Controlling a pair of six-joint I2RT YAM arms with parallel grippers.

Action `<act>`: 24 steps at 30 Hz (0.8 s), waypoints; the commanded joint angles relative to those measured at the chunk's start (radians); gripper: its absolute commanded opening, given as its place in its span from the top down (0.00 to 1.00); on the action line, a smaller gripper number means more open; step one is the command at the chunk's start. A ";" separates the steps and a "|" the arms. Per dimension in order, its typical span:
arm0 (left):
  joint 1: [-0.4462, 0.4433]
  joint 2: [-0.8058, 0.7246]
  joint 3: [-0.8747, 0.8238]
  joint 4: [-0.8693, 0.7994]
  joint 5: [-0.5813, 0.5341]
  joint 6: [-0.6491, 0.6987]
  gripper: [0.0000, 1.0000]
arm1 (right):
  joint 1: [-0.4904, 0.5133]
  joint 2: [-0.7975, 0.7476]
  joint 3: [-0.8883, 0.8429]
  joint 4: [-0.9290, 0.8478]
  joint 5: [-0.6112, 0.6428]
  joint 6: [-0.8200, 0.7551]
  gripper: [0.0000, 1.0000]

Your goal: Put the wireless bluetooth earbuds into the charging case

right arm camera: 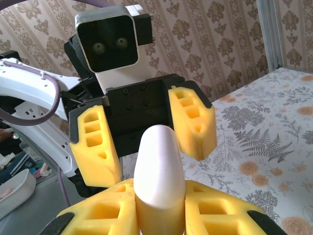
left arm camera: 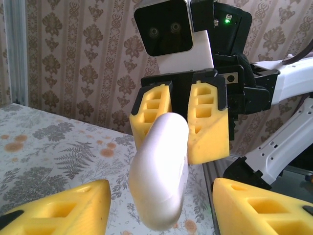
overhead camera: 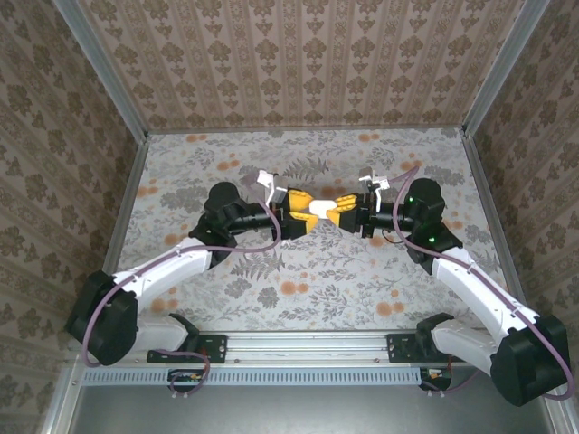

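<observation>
The white pebble-shaped charging case [overhead camera: 319,209] hangs in the air above the middle of the table. My right gripper [right arm camera: 159,208] is shut on its base, and the case [right arm camera: 159,166] sticks out forward from the yellow fingers [right arm camera: 98,215]. My left gripper [left arm camera: 161,200] faces it from the other side and is open. Its yellow fingers [left arm camera: 68,208] flank the free end of the case [left arm camera: 164,171] with a gap on each side. In the top view the left gripper [overhead camera: 303,211] and right gripper [overhead camera: 342,210] meet tip to tip. The earbuds are out of view.
The table [overhead camera: 298,271] carries a grey floral cloth with orange flower prints. Wallpapered walls and metal frame posts [overhead camera: 127,181] close it in at the back and sides. A white tray [right arm camera: 14,191] lies off the table's edge in the right wrist view.
</observation>
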 commanded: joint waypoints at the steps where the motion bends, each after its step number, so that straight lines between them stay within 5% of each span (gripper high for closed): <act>1: -0.005 0.019 0.047 0.043 0.058 -0.045 0.44 | 0.007 -0.020 -0.013 0.069 -0.021 0.025 0.76; 24: -0.020 0.056 0.065 0.147 0.061 -0.148 0.61 | 0.017 -0.025 -0.046 0.189 0.071 0.108 0.76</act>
